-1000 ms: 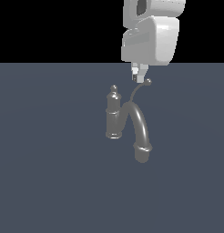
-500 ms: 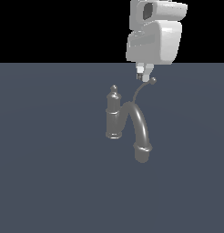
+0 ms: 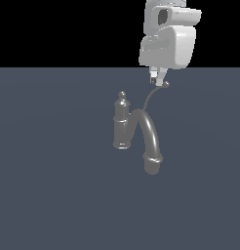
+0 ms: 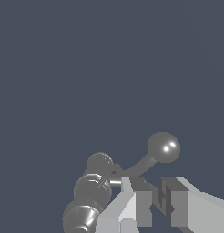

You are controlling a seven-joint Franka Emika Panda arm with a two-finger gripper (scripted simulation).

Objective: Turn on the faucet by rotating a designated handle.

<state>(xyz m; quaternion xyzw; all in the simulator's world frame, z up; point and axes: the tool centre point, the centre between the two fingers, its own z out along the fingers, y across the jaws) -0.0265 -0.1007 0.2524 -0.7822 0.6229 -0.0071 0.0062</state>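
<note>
**Claw beside the knob, not on it: a slip is the main risk**

The faucet [image 3: 123, 122] stands upright on the dark counter [image 3: 49, 185], its thick arched spout [image 3: 150, 139] curving down toward the exterior view's right. The handle [image 3: 152, 96], a thin curved wire, rises from behind the top of the spout's arch toward the exterior view's right and ends in a small round knob [image 4: 163, 146].

The claw [image 3: 158, 79] hangs right at that knob. In the wrist view its 2 fingers [image 4: 132, 200] sit close together with only a narrow gap, and nothing is between them; the knob lies just beyond the tips. It holds nothing.

What could go wrong, as I judge it:

- The knob is round and smooth, so a push from a fingertip may glance off and leave the handle barely turned.
- The wire looks slim; if contact lands low on it, the fingers could slide along the curve.
- A sweep aimed too low might meet the spout or the finial [image 3: 122, 94] instead.
- Whether a finger already touches the knob cannot be told from either view.
</note>
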